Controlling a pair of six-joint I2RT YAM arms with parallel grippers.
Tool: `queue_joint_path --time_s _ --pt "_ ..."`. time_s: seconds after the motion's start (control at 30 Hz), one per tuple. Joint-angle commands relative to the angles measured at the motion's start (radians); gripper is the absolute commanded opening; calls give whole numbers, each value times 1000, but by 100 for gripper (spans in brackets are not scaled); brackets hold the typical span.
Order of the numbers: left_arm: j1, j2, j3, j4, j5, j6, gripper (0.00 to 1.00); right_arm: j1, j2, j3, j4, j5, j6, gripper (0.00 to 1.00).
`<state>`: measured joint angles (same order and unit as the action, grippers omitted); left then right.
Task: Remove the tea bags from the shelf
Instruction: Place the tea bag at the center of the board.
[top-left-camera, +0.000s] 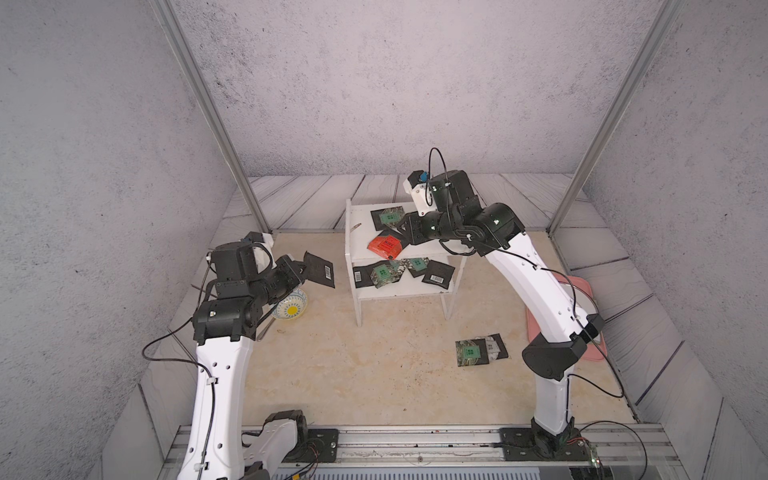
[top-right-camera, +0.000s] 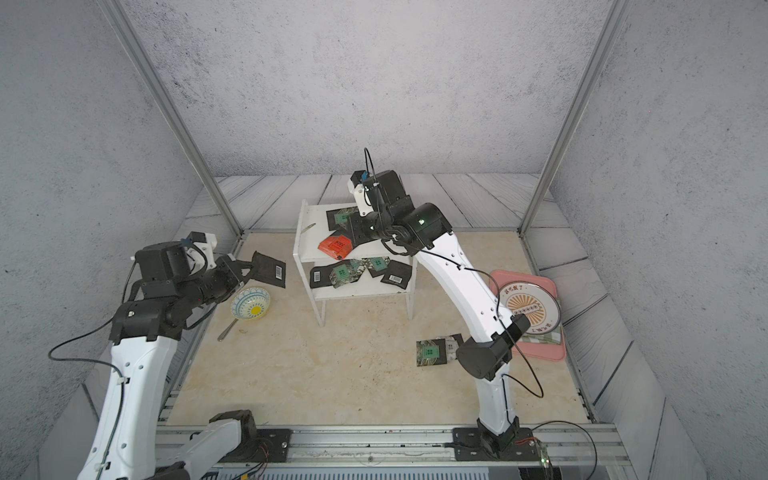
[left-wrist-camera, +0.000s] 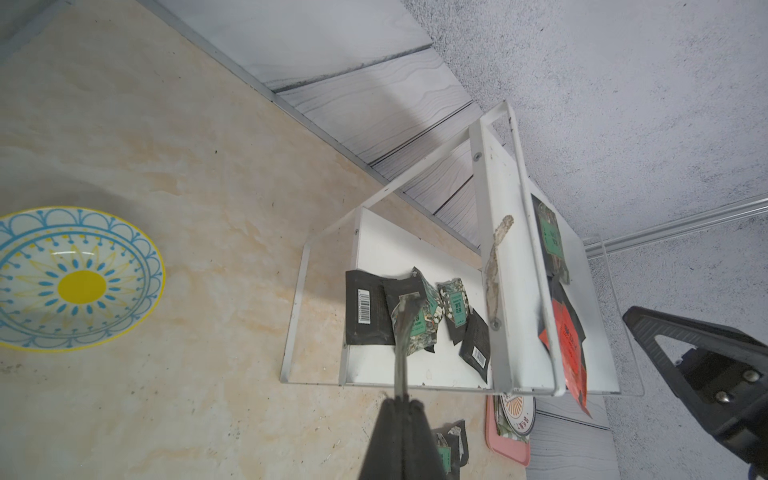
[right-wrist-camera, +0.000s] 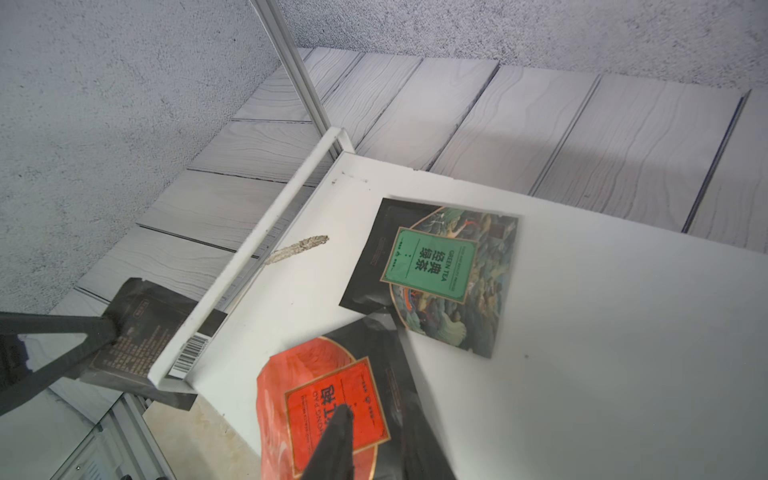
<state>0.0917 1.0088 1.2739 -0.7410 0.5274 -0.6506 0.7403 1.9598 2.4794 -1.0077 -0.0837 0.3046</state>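
Grey speckled walls and two aluminium posts enclose a beige marbled tabletop (top-left-camera: 374, 374) that fills the lower centre of both top views. Two white-and-black arms rise from a rail along the bottom edge.

At centre frame stands the shelf (top-left-camera: 356, 246), white, with two boards on short legs. A pink tray (top-right-camera: 559, 353) at the right of the frame carries a round plate (top-right-camera: 524, 307). A patterned bowl (top-right-camera: 250, 304) sits on the tabletop at the left.

The left gripper (top-left-camera: 303, 270) hangs left of the shelf, clear of it and just up-frame of the bowl. Its fingers are pressed together on one edge of a black barcode sachet (top-left-camera: 320, 270), which is held off the table.

The right gripper (top-left-camera: 400, 240) reaches over the top board from the right. In the right wrist view a dark fingertip (right-wrist-camera: 343, 415) lies over the label of the red-orange sachet (right-wrist-camera: 324, 390), which overhangs the board's front edge. The jaws are part open and do not clamp it yet.

Most of the tea bags (top-left-camera: 390, 272) lie overlapped on the lower board, green labels in the middle and barcode backs at either end. A green-label sachet (top-left-camera: 388, 217) lies flat on the top board, up-frame of the red-orange one. Two more sachets (top-left-camera: 478, 352) lie overlapped on the tabletop, lower right of centre and off the shelf.
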Motion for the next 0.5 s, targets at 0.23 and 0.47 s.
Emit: queue_joint_path --time_s 0.23,0.47 --pt "-31 -75 -208 -24 42 11 0 -4 -82 -31 -17 31 -15 25" --pt "-136 -113 -326 -25 48 12 0 -24 -233 -231 29 51 16 26"
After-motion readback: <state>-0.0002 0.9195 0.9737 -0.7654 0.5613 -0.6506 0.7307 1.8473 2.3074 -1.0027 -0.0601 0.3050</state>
